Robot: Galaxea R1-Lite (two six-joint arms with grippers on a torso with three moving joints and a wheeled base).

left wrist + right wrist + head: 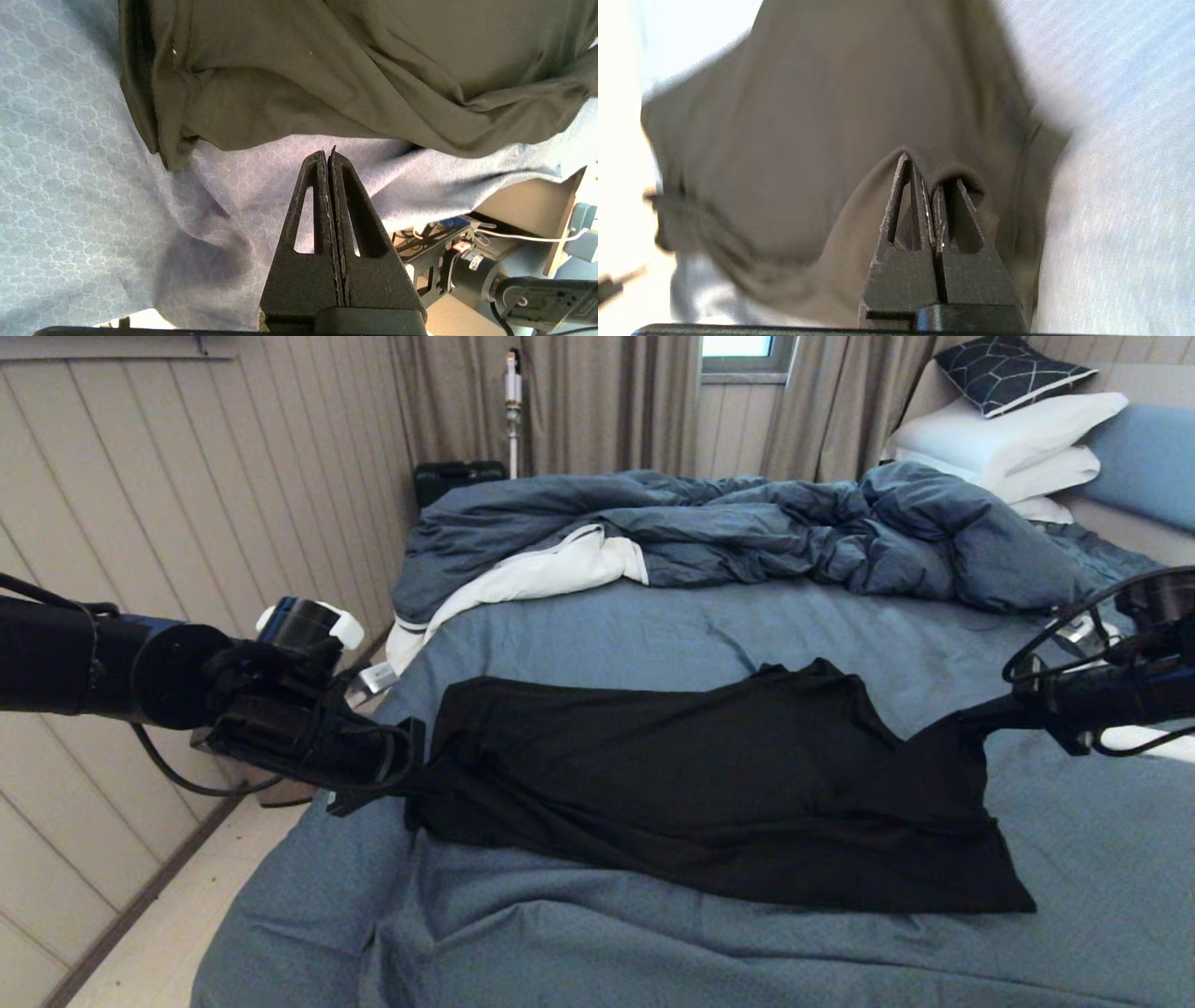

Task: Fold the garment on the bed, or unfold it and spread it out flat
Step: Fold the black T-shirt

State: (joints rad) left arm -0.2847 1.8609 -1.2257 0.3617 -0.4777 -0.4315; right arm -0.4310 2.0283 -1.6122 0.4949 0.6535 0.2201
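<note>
My right gripper (931, 186) pinches a corner of the garment (709, 775) and lifts it above the bed (597, 943) to spread it; my left gripper (328, 156), pressed together, holds nothing beside its other edge.

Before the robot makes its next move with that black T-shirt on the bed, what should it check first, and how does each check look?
1. Right gripper has hold of the T-shirt: ok, shut on a corner that is raised off the bed.
2. Left gripper has hold of it: not ok, shut, but its tips stop just short of the cloth's edge.
3. T-shirt lies flat: not ok, wrinkled, with one end lifted.
4. Duvet clear of the T-shirt: ok, bunched farther up the bed, apart from it.
5. Printed side faces up: cannot tell, only plain black shows.
</note>
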